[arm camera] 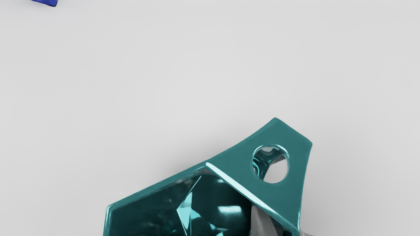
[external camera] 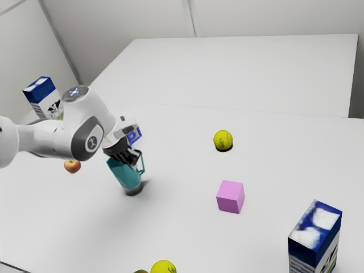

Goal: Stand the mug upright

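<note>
The gripper (external camera: pixel 132 157) is at the top of the teal mug (external camera: pixel 126 174), which leans with its base low, over a dark shadow on the table. In the wrist view, the mug (arm camera: pixel 288 193) shows its open mouth and its pierced handle. One grey finger reaches inside the mouth and the other shows just outside the wall by the handle, so the gripper (arm camera: pixel 284 229) is shut on the mug's wall. Whether the base touches the table I cannot tell.
A blue item (external camera: pixel 134 135) lies behind the hand, an apple (external camera: pixel 72 166) and a carton (external camera: pixel 43 96) near the arm. Toward the exterior view's right are a tennis ball (external camera: pixel 223 140), a pink cube (external camera: pixel 230 197) and another carton (external camera: pixel 314 239); a second ball (external camera: pixel 164 267) is at the bottom edge.
</note>
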You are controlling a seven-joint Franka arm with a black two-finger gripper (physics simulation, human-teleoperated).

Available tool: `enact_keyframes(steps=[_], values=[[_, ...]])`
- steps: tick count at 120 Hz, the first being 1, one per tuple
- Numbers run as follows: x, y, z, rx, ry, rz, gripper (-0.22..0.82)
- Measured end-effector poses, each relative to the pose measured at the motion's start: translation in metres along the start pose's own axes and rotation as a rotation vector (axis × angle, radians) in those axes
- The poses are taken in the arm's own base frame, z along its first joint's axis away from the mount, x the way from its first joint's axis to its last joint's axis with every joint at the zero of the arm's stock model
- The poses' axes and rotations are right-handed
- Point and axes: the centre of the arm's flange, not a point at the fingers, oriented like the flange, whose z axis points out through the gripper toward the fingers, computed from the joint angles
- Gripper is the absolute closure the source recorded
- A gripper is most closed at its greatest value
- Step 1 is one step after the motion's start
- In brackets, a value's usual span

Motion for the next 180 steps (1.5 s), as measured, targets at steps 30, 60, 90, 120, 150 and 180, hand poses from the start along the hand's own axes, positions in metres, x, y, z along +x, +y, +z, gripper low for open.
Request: enact_keyframes(steps=[30, 60, 90, 120, 150, 180], values=[[-0.001, 0.006, 0.008, -0.002, 0.048, -0.035, 0.79], [-0.003, 0.006, 0.02, -0.01, 0.043, -0.071, 0.79], [-0.003, 0.01, 0.024, -0.016, 0.04, -0.086, 0.7], [0.0, 0.018, 0.01, -0.016, 0.069, -0.074, 0.31], [0.01, 0.024, -0.037, 0.002, 0.12, -0.059, 0.11], [0.048, 0.034, -0.114, -0.016, 0.094, -0.052, 0.04]])
